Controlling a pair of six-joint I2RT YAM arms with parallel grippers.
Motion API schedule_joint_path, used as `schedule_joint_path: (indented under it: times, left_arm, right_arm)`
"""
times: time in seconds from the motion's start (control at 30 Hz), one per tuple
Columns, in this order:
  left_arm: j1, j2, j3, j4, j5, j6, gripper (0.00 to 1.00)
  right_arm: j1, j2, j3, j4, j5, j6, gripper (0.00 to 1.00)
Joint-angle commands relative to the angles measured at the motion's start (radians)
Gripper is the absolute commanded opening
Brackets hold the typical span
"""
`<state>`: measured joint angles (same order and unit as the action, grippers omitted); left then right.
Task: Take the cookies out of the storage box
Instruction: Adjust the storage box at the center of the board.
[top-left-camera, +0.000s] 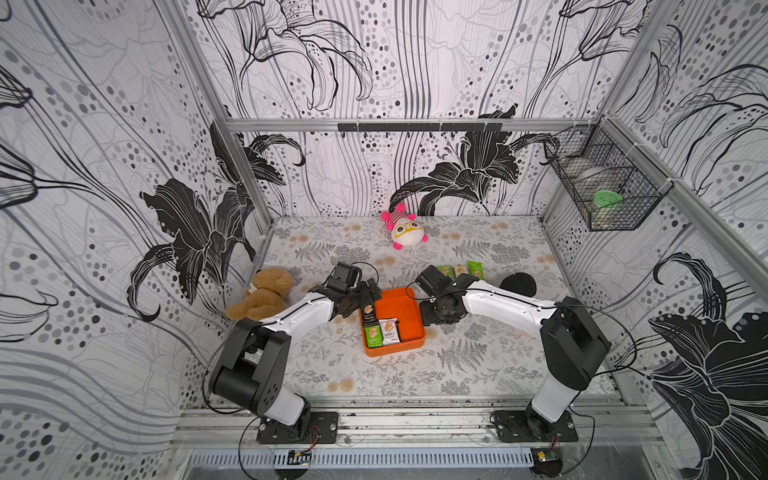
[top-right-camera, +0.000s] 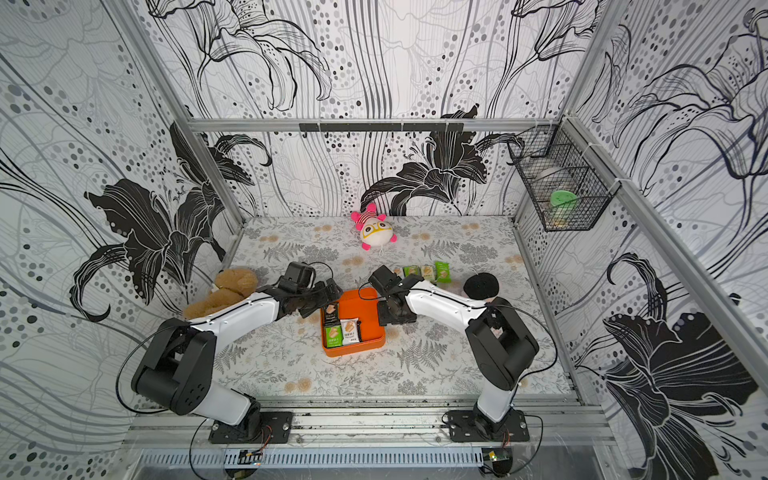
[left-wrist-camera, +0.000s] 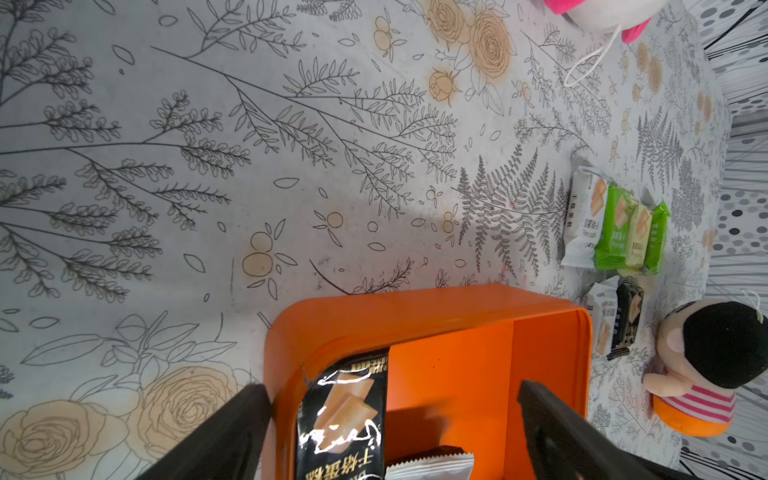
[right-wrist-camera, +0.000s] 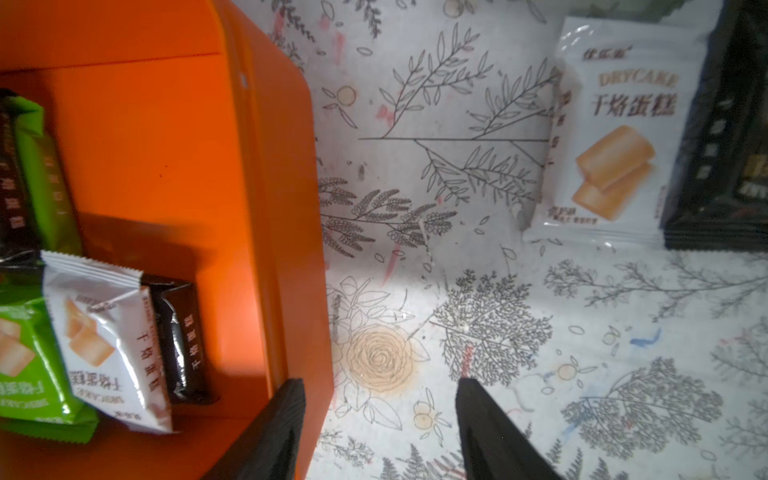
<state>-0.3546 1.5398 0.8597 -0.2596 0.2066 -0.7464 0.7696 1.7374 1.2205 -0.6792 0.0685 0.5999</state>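
You can read "DRYCAKE" on the white packet (right-wrist-camera: 615, 141) lying on the table (right-wrist-camera: 540, 311) near the storage box (right-wrist-camera: 166, 145), where other cookies (right-wrist-camera: 104, 332) lie. Your left gripper (left-wrist-camera: 390, 388) gapes wide over a black packet (left-wrist-camera: 345, 415); your right gripper (right-wrist-camera: 379, 381) stands half-spread, empty.

Mid-table (top-left-camera: 478, 374): storage box (top-left-camera: 405, 311), cookies (top-left-camera: 380, 330) lying in its front-left part. Behind and right of it, on the table: row of packets (top-left-camera: 459, 271); two more packets (left-wrist-camera: 604, 320) between box and doll (left-wrist-camera: 702, 357). Left of box: bear (top-left-camera: 264, 293). By back wall (top-left-camera: 374, 174): plush toy (top-left-camera: 405, 228).
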Motion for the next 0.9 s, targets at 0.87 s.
schedule_joint_path:
  times: [0.87]
  left_arm:
    - [-0.032,0.078,0.336,-0.254,-0.151,0.249,0.97]
  right_arm:
    - [-0.053,-0.05,0.064,-0.089,0.12,0.112,0.69]
